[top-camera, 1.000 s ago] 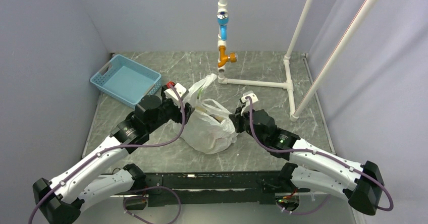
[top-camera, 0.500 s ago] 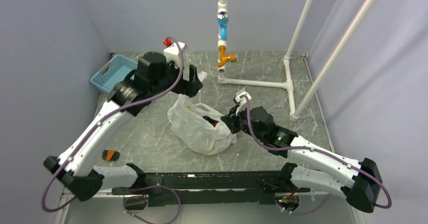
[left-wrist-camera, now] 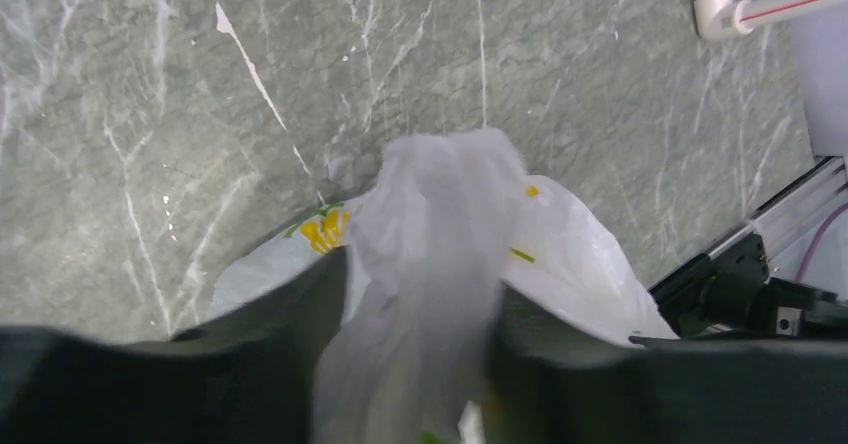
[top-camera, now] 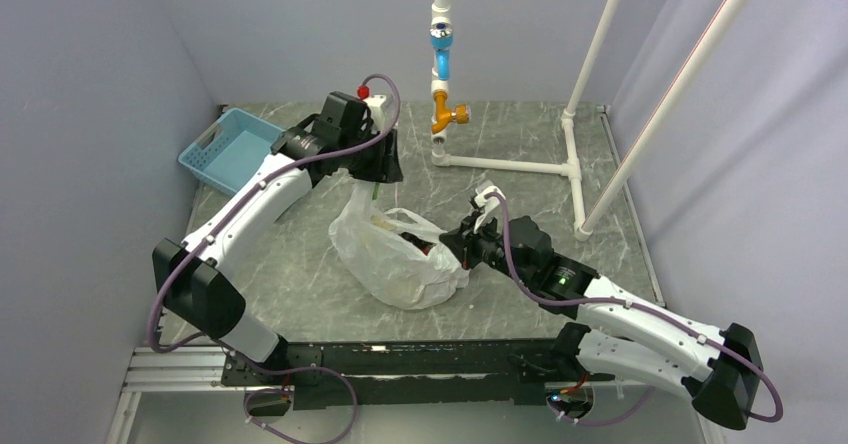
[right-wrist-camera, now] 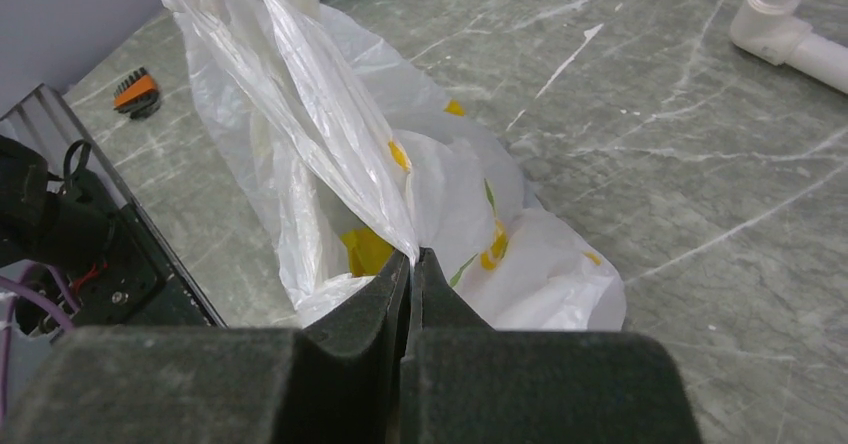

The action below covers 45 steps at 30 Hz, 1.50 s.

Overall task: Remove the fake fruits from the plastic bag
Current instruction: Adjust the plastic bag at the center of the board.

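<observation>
Though limp, plastic bag [right-wrist-camera: 300,94] in right hand [right-wrist-camera: 411,256]

The left arm [top-camera: 245,209] rose from its base in a tall arch, with the elbow low at the near left and the forearm reaching up toward the far middle. Its wrist was bent so that the left gripper [top-camera: 386,172] pointed down. Its fingers [left-wrist-camera: 270,364] stood apart with film of the plastic bag [left-wrist-camera: 430,224] bunched between them and touching both, but whether they clamped it could not be told. The right arm [top-camera: 640,314] lay low, stretched from the near right toward the middle. The right gripper [right-wrist-camera: 410,264] was closed, its fingertips pinching a fold of the bag.
</observation>
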Motion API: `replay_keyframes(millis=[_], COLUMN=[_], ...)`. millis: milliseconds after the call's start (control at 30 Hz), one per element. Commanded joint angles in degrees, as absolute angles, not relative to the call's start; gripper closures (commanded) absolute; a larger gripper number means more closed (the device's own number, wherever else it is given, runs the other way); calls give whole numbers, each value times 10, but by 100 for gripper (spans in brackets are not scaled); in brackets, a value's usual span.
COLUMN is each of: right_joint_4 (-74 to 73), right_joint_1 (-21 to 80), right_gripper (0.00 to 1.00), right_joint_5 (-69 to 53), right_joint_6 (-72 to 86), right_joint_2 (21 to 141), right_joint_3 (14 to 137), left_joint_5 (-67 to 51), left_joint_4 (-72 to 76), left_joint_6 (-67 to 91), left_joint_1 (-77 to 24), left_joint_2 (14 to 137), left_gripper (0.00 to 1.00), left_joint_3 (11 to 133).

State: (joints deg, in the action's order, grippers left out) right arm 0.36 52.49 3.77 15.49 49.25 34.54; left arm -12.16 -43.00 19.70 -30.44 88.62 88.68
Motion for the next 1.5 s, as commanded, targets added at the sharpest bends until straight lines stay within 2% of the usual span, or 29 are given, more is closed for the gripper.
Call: replay_keyframes(millis=[0,67,133,233,333,567,733,800,933,1000,1133,1233,1433,1467], right_joint_4=[12,9,6,15,62,63,53,47,-6,-81,-220,-283,-337,-333], right_joint_1=[525,525,525,520,493,377,378,379,383,384,384,384,391,404], right_gripper=[100,100,100,100,100,100,100,93,63,46,26,15,9,5], right_joint_5=[112,166,229,318,334,240,139,98,40,30,12,-19,-5,-2], right_joint_6=[189,206,230,254,240,232,249,272,274,260,237,227,269,276], right_joint_2=[463,459,462,482,513,602,577,541,477,454,437,440,504,509], right_joint_3=[341,343,348,366,392,494,435,389,336,351,426,477,555,566], left_joint_5=[-76,-35,-3,35,64,19,-10,-31,-89,-113,-113,-100,-106,-107], left_joint_4=[-389,-376,-373,-356,-303,-254,-218,-190,-133,-115,-135,-157,-135,-134], left_joint_6=[213,212,211,212,218,248,287,319,405,443,468,473,489,489], left_joint_1=[-305,-304,-302,-295,-280,-237,-237,-237,-237,-237,-238,-237,-237,-237], left_joint_2=[810,771,739,699,664,641,552,504,411,379,331,311,301,305], left_gripper=[66,90,99,100,100,100,100,100,100,100,100,100,100,100], left_joint_3=[878,875,881,878,854,831,679,600,466,426,400,393,350,346])
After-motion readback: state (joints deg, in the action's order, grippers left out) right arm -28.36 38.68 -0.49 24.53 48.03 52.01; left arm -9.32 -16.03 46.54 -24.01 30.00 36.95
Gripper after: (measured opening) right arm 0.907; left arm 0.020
